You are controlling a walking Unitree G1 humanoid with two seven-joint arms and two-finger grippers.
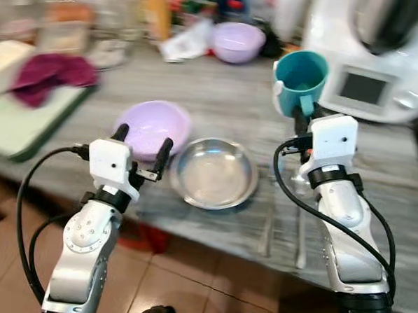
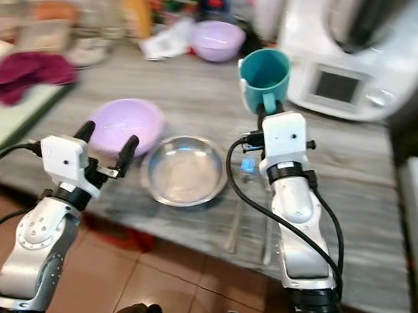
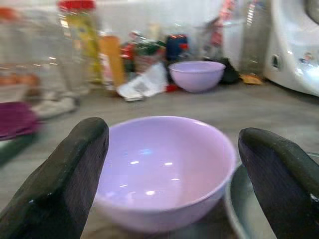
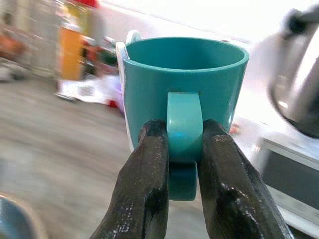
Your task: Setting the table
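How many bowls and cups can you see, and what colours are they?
Purple bowls: 2, one near and one at the back
Silver bowl: 1
Teal cup: 1, held by the right gripper
Total: 4

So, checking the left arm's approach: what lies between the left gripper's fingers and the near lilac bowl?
Nothing: in the left wrist view the left gripper has its fingers open, framing the near lilac bowl, with bare space between.
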